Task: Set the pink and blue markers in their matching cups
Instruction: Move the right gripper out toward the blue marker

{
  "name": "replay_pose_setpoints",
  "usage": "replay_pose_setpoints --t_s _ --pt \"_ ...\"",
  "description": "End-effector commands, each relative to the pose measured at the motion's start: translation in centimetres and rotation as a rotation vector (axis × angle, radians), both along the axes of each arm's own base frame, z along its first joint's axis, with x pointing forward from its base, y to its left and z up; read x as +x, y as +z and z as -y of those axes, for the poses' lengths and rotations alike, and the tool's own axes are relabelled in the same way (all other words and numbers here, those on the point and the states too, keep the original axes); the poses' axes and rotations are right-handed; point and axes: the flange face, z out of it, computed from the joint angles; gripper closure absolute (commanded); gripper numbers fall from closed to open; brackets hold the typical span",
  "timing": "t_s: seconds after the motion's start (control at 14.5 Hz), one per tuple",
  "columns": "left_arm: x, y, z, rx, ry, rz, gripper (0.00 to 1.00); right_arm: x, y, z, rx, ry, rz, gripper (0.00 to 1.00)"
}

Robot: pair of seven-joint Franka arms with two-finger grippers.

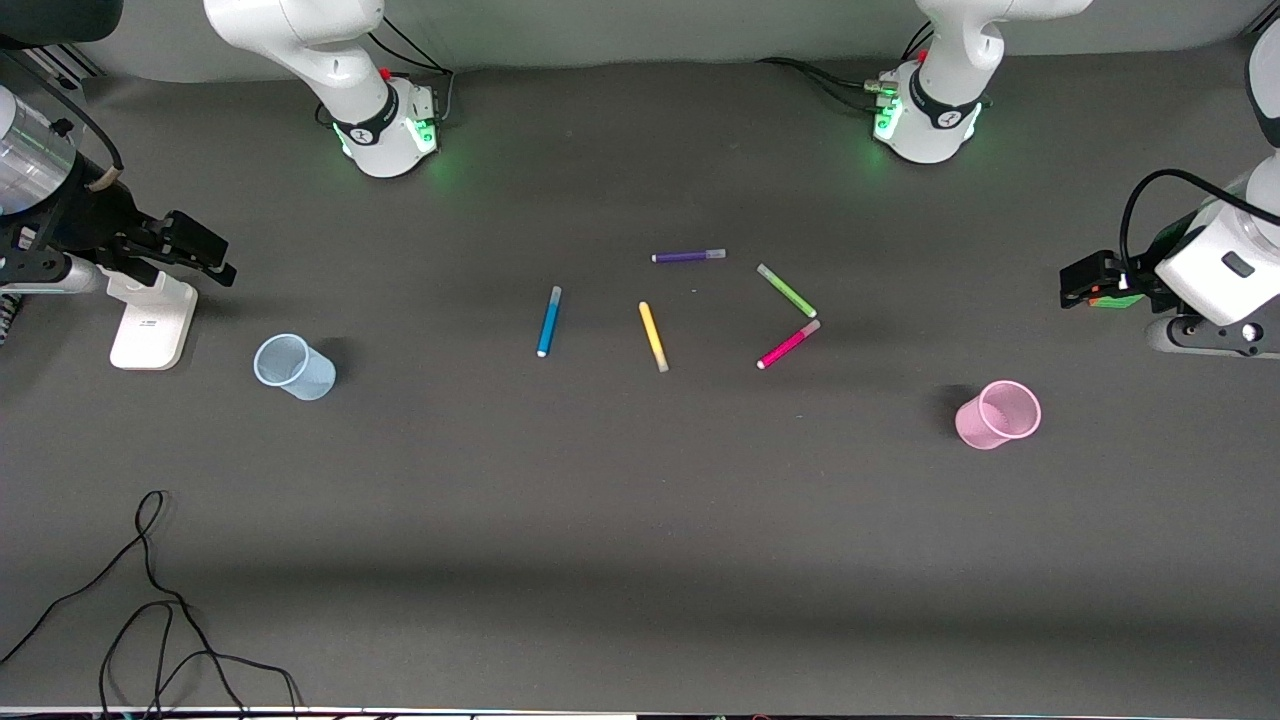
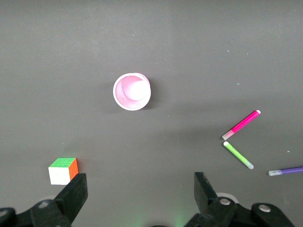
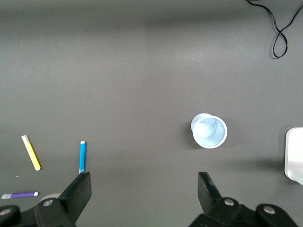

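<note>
The blue marker [image 1: 549, 321] and the pink marker [image 1: 789, 344] lie flat in the middle of the table, apart from each other. The pale blue cup [image 1: 294, 366] stands upright toward the right arm's end. The light pink cup [image 1: 998, 414] stands upright toward the left arm's end. My right gripper [image 1: 215, 258] is open and empty, up in the air at its end of the table; its wrist view shows the blue cup [image 3: 209, 131] and the blue marker [image 3: 82, 156]. My left gripper [image 1: 1072, 285] is open and empty at its end; its wrist view shows the pink cup [image 2: 132, 91] and the pink marker [image 2: 242, 124].
A purple marker [image 1: 688, 256], a green marker [image 1: 786, 290] and a yellow marker [image 1: 653, 336] lie among the task's markers. A white stand [image 1: 152, 320] is beside the blue cup. A colour cube [image 2: 63, 170] lies under the left gripper. A black cable [image 1: 150, 600] lies near the front edge.
</note>
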Motion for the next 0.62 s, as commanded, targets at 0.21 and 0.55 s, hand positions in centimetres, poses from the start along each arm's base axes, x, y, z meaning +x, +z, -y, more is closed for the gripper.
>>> replay_pose_setpoints --t_s 0.21,0.55 --pt "-1.1 0.8 -0.4 0.004 0.006 -0.004 0.00 0.5 -0.6 -0.8 -0.034 0.029 -0.026 0.00" --pt "-0.7 0.5 -0.4 0.003 0.006 -0.009 0.00 2.6 -5.2 -4.9 -0.042 0.063 -0.100 0.00"
